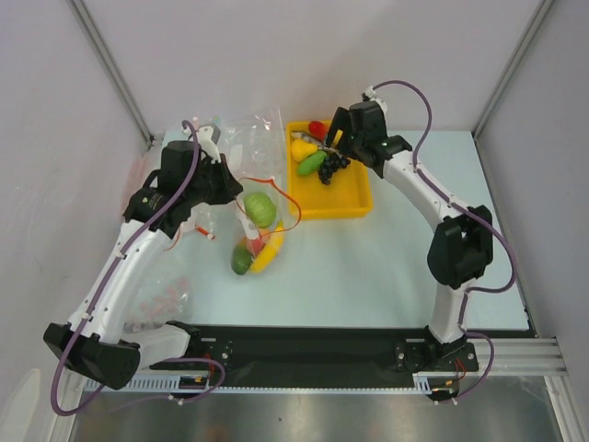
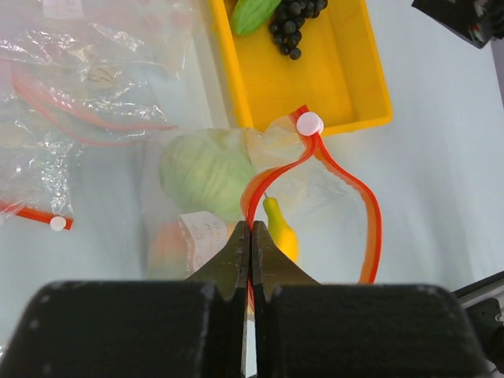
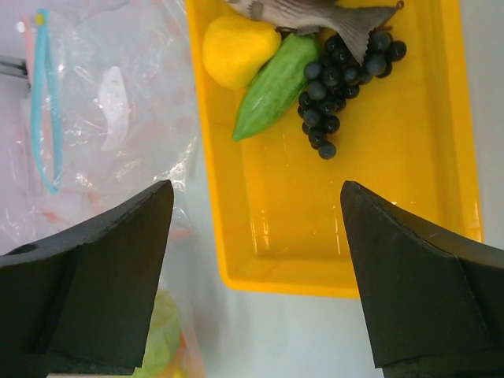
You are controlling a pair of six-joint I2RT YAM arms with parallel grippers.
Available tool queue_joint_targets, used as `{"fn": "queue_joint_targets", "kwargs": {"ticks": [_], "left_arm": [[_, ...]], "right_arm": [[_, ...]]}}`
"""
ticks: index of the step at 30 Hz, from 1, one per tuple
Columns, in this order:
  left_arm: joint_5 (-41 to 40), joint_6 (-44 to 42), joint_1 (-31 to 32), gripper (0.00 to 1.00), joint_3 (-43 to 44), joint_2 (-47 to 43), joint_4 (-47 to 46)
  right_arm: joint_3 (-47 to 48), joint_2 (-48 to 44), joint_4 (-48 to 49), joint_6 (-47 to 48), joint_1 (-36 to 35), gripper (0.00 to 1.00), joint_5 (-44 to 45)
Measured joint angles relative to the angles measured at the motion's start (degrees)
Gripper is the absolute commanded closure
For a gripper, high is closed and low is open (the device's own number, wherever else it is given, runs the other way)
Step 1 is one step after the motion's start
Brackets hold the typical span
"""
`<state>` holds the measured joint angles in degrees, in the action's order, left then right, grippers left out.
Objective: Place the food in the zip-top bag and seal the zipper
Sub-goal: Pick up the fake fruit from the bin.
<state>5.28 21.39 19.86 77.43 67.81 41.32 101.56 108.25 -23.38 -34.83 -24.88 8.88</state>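
Left gripper [image 2: 250, 240]: fingers pressed together on the zipper [image 2: 370, 224], pinching one lip of the red strip. I read this as an anchor, so the floppy mouth does not slide while food goes in.
Zipper: the free lip bows out in a wide red loop, so the mouth is open. Its white slider [image 2: 309, 124] sits at the far end, just beside the tray wall.
Zip-top bag [image 2: 268, 146]: is held up by the left gripper between the two arms, mouth turned toward the tray, which keeps the carry short.
Food already inside: round green fruit [image 2: 206, 173], banana [image 2: 281, 232] and mango [image 1: 241, 262]. An orange blur behind a white label is probably the peach [image 2: 167, 248], but I cannot be sure through the plastic.
Right gripper [image 3: 256, 197]: fingers wide apart and holding nothing, hovering over the yellow tray [image 3: 394, 197], in my view lined up for a pick.
Grape bunch [image 3: 331, 98]: in the tray's far half, touching a long green vegetable [image 3: 276, 87] and lying under the tail of a toy fish [image 3: 315, 12]. It is not the last piece in the tray.
Risk: closing on the grapes could also catch the fish tail, so I would come down on the lower, free end of the bunch.
Spare pouches: a clear one with a blue strip [image 3: 43, 94] lies left of the tray, apart from my bag.
Progress: some food is bagged, and sealing is not yet begun.
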Motion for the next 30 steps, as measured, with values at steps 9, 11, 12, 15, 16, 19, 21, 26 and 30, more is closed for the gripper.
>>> {"fn": "queue_joint_targets", "kwargs": {"ticks": [9, 11, 12, 15, 16, 19, 21, 26, 30], "left_arm": [[-0.7, -2.4, 0.0, 1.0, -0.6, 0.0, 0.0], [-0.7, -2.7, 0.0, 1.0, -0.6, 0.0, 0.0], [-0.7, -3.0, 0.0, 1.0, -0.6, 0.0, 0.0], [-0.9, -3.5, 0.0, 1.0, -0.6, 0.1, -0.1], [-0.9, -3.7, 0.0, 1.0, -0.6, 0.2, -0.1], [-1.1, -4.1, 0.0, 1.0, -0.6, 0.8, -0.1], [-1.2, -4.4, 0.0, 1.0, -0.6, 1.4, -0.1], [-2.1, -5.2, 0.0, 1.0, -0.6, 2.6, -0.1], [-2.8, -5.8, 0.0, 1.0, -0.4, 2.7, -0.1]], "right_arm": [[5.1, 11.5, -1.7, -4.9, 0.7, 0.16, 0.0], [6.2, 14.0, -2.0, -5.7, 1.0, 0.16, -0.4], [6.9, 15.3, -2.2, -6.1, 1.2, 0.17, -0.6], [8.7, 18.8, -2.6, -7.2, 1.8, 0.18, -1.0], [9.2, 20.1, -2.8, -7.5, 2.1, 0.19, -1.2], [11.6, 23.5, -3.4, -8.3, 2.6, 0.22, -1.7], [13.5, 25.8, -4.1, -8.7, 2.9, 0.22, -2.3], [19.3, 31.2, -6.1, -9.0, 3.3, 0.32, -3.2], [20.9, 32.9, -6.4, -8.8, 3.2, 0.57, -3.8]]}}
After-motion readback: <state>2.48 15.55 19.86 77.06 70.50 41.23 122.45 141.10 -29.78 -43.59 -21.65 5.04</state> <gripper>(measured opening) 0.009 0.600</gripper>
